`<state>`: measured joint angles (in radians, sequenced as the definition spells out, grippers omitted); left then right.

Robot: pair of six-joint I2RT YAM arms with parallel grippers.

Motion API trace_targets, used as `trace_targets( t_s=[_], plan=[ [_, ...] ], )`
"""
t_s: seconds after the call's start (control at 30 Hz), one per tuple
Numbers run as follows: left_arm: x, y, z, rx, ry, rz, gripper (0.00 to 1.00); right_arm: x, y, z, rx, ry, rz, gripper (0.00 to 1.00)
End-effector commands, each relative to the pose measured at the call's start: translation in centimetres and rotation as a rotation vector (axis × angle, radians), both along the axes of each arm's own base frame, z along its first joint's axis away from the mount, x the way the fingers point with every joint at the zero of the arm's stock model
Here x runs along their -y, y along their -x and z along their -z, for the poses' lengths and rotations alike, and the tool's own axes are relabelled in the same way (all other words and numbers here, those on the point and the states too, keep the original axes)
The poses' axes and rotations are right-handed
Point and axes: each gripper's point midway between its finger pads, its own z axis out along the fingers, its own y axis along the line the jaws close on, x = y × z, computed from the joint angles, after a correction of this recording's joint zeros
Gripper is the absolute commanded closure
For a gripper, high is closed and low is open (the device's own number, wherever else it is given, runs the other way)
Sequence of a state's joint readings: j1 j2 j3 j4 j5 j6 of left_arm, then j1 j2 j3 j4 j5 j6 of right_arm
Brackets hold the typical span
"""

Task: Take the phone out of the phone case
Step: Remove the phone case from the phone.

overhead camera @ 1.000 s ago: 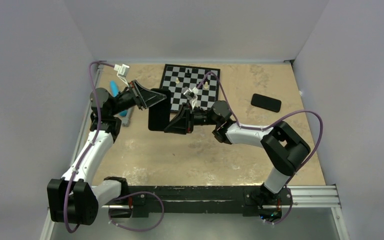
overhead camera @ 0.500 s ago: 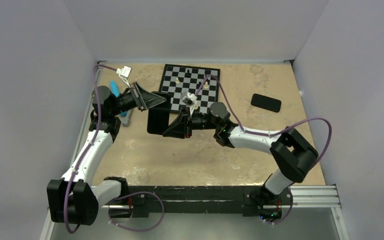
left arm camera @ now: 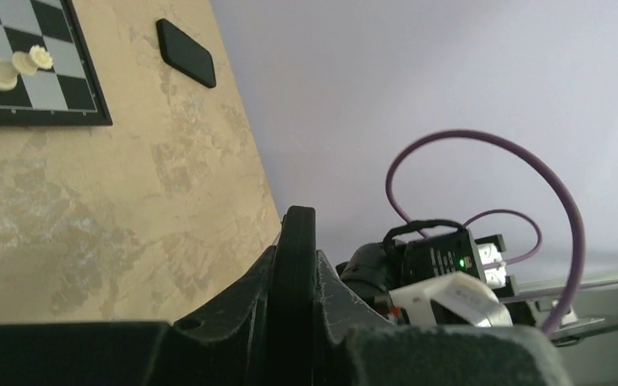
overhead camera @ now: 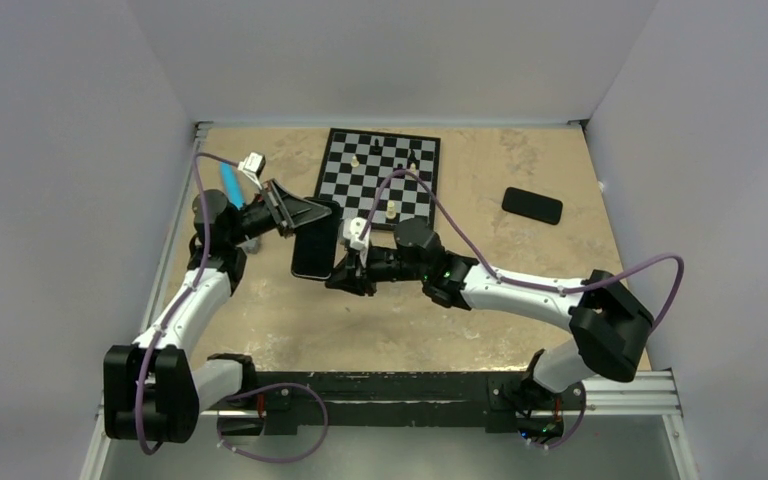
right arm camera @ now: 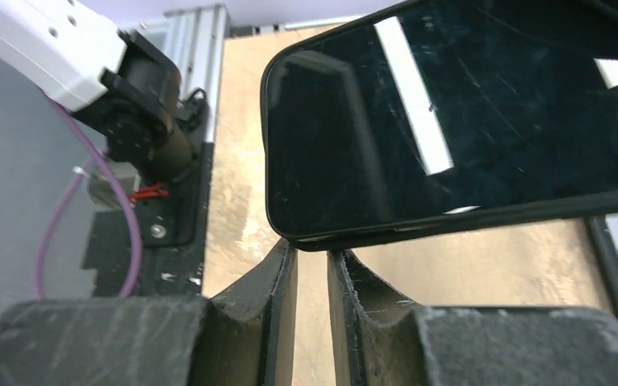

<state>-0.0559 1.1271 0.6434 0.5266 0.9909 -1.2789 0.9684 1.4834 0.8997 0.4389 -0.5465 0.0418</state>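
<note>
The black phone in its black case is held above the table, left of centre. My left gripper is shut on its far edge. In the left wrist view the case stands edge-on between the fingers. My right gripper is at the phone's near right corner. In the right wrist view the glossy screen fills the top. My right gripper has its jaws almost together, with only a thin bare gap. Its fingertips touch the case's lower edge.
A chessboard with a few pieces lies at the back centre; it also shows in the left wrist view. A second black phone-like slab lies at the back right. A blue object lies at the back left. Walls close in three sides.
Both grippers and the phone have moved nearer. My right gripper has stayed at the phone's near right corner.
</note>
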Motion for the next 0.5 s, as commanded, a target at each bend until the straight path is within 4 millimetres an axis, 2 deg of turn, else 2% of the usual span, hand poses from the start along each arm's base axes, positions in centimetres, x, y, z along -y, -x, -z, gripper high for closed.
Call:
trace_targets(
  t_s=[0.0,0.23,0.47],
  plan=[
    [0.6,0.9,-0.8,-0.198,0.122,0.008,1.00,-1.0,-3.9,-2.5,0.330,0.066,0.175,1.00],
    [0.6,1.5,-0.6,-0.194,0.108,0.010,1.00,-0.7,-5.3,-2.2,0.362,0.096,0.275,1.00],
    [0.2,1.2,-2.7,-0.097,0.112,-0.037,1.00,0.1,-4.1,-2.5,0.276,0.025,0.287,1.00]
  ],
)
